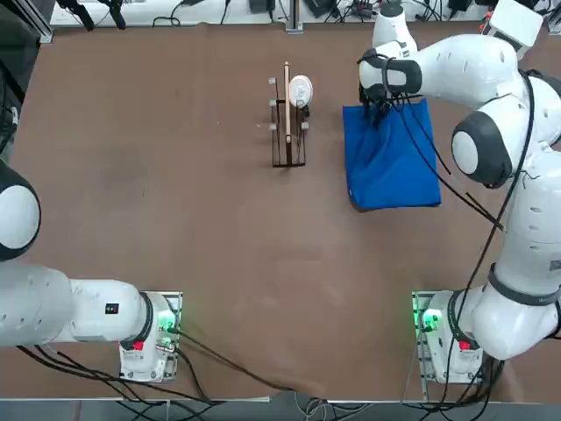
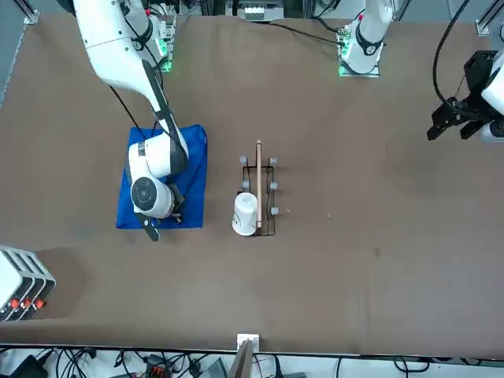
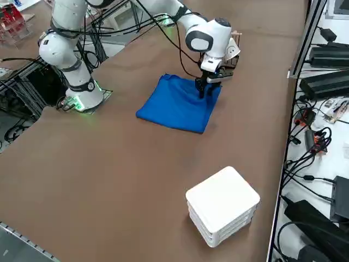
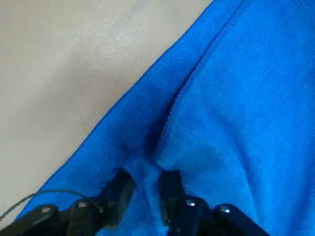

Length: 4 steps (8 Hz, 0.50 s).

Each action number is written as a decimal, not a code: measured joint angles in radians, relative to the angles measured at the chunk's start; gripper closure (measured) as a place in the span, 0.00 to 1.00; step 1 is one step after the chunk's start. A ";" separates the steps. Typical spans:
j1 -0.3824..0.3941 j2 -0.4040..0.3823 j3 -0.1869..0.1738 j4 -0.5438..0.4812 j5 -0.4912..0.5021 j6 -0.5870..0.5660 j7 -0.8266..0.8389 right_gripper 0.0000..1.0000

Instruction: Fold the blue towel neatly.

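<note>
One blue towel (image 1: 390,162) lies flat on the brown bench (image 1: 175,175), right of a small wire rack (image 1: 288,132). At its far edge, the right claw (image 4: 146,189) points down, fingers (image 4: 118,189) narrowed around a raised pinch of cloth.

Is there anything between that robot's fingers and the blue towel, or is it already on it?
Nothing visible is in the way. The right gripper is down on the towel at its far edge, with a ridge of cloth bunched between its fingers. The rack stands apart beside the towel.
</note>
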<state>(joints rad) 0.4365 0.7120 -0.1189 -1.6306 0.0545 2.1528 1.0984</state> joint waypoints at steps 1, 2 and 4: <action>0.000 0.000 0.000 -0.001 0.000 0.000 0.000 0.69; 0.000 0.000 0.000 -0.002 0.000 -0.001 0.000 0.75; 0.000 -0.001 0.000 -0.002 0.000 -0.002 0.000 0.85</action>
<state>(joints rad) 0.4365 0.7111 -0.1184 -1.6323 0.0545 2.1507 1.0985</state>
